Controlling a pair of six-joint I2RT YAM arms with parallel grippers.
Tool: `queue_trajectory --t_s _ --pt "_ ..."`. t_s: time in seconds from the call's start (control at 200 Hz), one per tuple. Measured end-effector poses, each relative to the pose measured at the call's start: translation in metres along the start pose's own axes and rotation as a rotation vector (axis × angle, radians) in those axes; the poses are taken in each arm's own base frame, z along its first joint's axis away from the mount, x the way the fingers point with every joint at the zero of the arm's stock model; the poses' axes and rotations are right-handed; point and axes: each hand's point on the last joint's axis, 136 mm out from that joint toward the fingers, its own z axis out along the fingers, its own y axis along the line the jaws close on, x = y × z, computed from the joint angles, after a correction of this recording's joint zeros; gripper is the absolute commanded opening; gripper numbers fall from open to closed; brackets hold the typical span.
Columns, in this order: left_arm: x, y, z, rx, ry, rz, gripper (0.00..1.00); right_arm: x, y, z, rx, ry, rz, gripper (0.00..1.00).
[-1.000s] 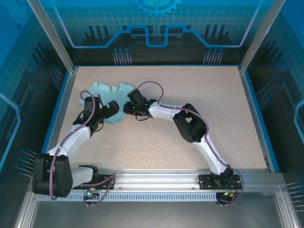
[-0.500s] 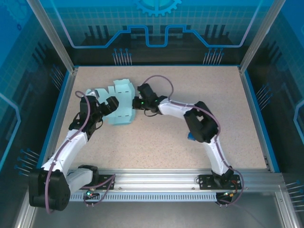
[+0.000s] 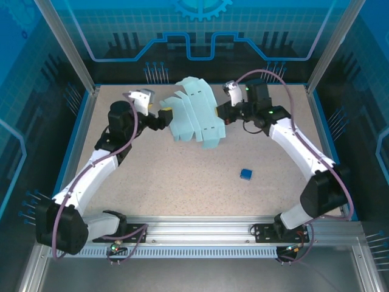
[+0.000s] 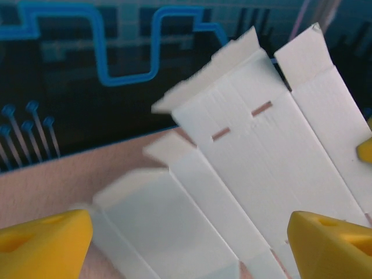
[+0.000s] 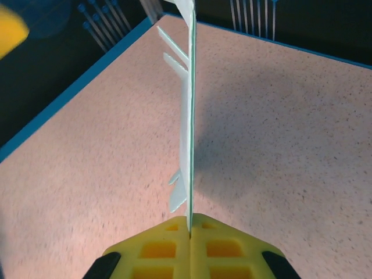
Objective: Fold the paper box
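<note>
place: robot lab cell | evidence: aluminium frame posts (image 3: pixel 65 45); blue circuit-print walls (image 3: pixel 121 30); speckled tabletop (image 3: pixel 200 182)

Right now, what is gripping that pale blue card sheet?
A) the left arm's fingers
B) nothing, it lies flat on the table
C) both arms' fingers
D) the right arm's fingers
D: the right arm's fingers are pressed shut on the edge of the paper box, which is held up off the table, while the left arm's fingers stand wide apart without clamping it.
</note>
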Motion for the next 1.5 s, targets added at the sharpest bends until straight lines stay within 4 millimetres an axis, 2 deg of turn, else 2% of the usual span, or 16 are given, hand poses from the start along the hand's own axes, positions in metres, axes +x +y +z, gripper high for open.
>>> queue_trajectory --t_s 0.195,0.275,0.375,0.605,0.775,0.92,1.121,1.201,1.351,1.421,1.496 --pt "-0.033 -0.036 0.008 0.182 0.004 0.325 0.92 0.019 0.019 -0.027 -0.08 0.064 -0.16 0.0" --pt "-0.036 -0.045 0.008 0.241 0.024 0.409 0.92 0.024 0.028 -0.033 -0.12 0.075 -0.212 0.0" --pt "-0.029 -0.054 0.006 0.317 0.075 0.471 0.89 0.03 0.037 -0.037 -0.172 0.089 -0.26 0.0" --pt "-0.013 -0.074 0.005 0.499 0.17 0.468 0.63 0.04 0.052 -0.042 -0.265 0.105 -0.332 0.0" --pt "-0.005 -0.084 0.0 0.581 0.208 0.421 0.49 0.036 0.06 -0.048 -0.3 0.091 -0.375 0.0" --pt "-0.005 -0.091 -0.003 0.628 0.221 0.384 0.37 0.031 0.063 -0.051 -0.309 0.082 -0.398 0.0" --pt "-0.006 -0.097 -0.005 0.666 0.231 0.31 0.11 0.029 0.063 -0.053 -0.308 0.083 -0.402 0.0" --pt "-0.007 -0.099 -0.006 0.67 0.237 0.265 0.05 0.027 0.061 -0.052 -0.299 0.078 -0.401 0.08" --pt "-0.002 -0.103 -0.014 0.662 0.238 0.183 0.04 0.022 0.057 -0.053 -0.283 0.058 -0.4 0.42" --pt "-0.001 -0.105 -0.021 0.66 0.231 0.164 0.03 0.018 0.056 -0.054 -0.28 0.043 -0.401 0.51" --pt "-0.002 -0.108 -0.028 0.659 0.215 0.157 0.03 0.013 0.054 -0.057 -0.268 0.024 -0.404 0.55"
